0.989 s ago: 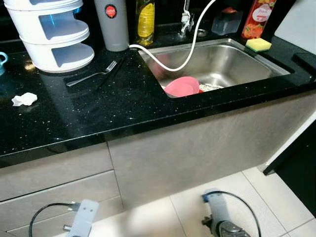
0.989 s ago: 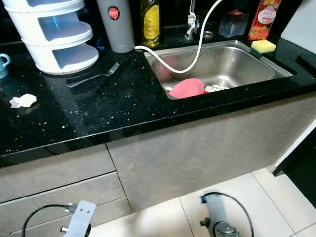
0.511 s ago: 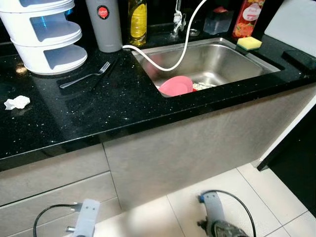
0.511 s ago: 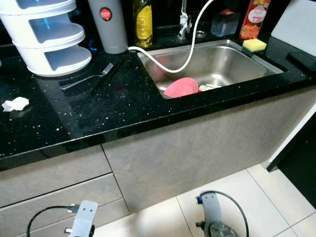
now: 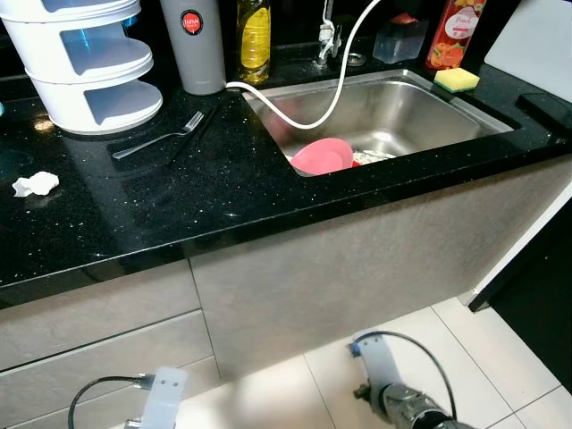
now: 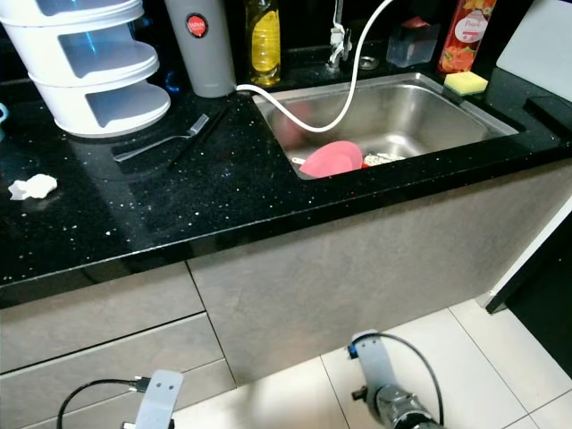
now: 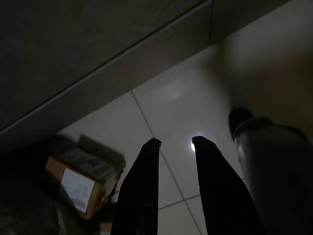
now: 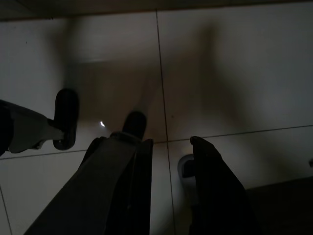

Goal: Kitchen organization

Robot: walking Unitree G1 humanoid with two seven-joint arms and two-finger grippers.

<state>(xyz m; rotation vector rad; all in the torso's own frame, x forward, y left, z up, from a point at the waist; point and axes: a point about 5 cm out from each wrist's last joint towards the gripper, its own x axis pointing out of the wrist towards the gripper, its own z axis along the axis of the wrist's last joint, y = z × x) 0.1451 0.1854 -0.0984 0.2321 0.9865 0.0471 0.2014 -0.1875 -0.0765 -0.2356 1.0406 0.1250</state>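
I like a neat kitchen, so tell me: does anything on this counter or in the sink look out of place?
A crumpled white scrap lies loose on the black counter. A fork lies bare beside the white tiered container. A white hose droops into the sink, where a pink bowl sits tilted.

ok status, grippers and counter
Left gripper and right gripper open, hanging over floor. Fork on counter, pink bowl in sink. Nothing blocking.

Counter [image 5: 179, 210]: bare black stretch between fork [image 5: 161, 138] and front edge; crumpled tissue [image 5: 34, 184] near left end. Back row crowded: white tiered rack [image 5: 85, 63], grey canister [image 5: 198, 45], oil bottle [image 5: 254, 36]. Sink [image 5: 465, 116]: white hose [image 5: 313, 114] loops across the basin, pink bowl [image 5: 322, 156] at its front wall.
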